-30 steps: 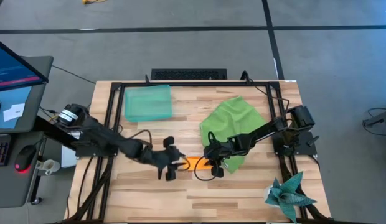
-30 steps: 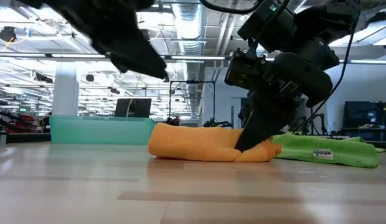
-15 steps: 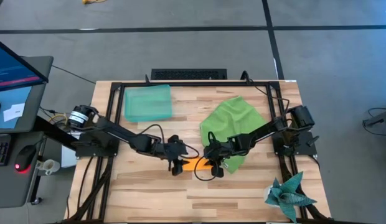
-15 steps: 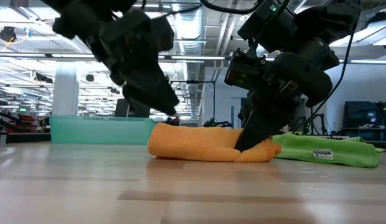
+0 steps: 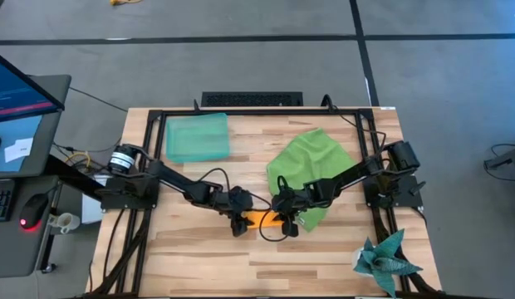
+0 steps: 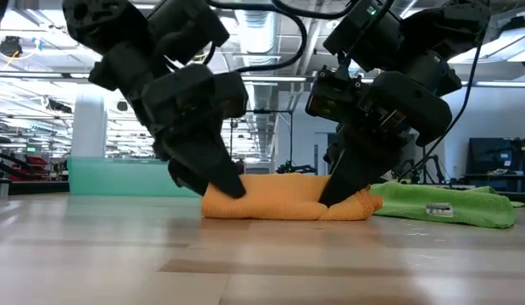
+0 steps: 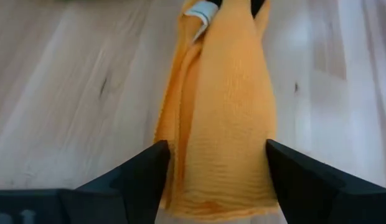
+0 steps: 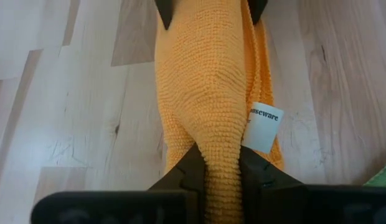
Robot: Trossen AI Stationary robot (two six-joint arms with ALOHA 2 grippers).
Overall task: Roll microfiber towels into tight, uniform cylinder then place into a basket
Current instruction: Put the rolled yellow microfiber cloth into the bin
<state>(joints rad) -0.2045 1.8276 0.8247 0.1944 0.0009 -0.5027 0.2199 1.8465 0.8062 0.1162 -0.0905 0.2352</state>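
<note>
From above, both arms meet mid-table over the orange towel [image 5: 262, 219], already rolled, with the green towel [image 5: 307, 170] just behind and the basket [image 5: 196, 137] well apart and without a towel in it. At table level the left gripper [image 6: 218, 182] straddles one end and the right gripper [image 6: 340, 188] pinches the other. The left wrist view shows wide-open jaws with the roll between them, not gripped; the right wrist view shows jaws squeezed tight on cloth. I'd say next the left closes, then both lift toward the basket.
</note>
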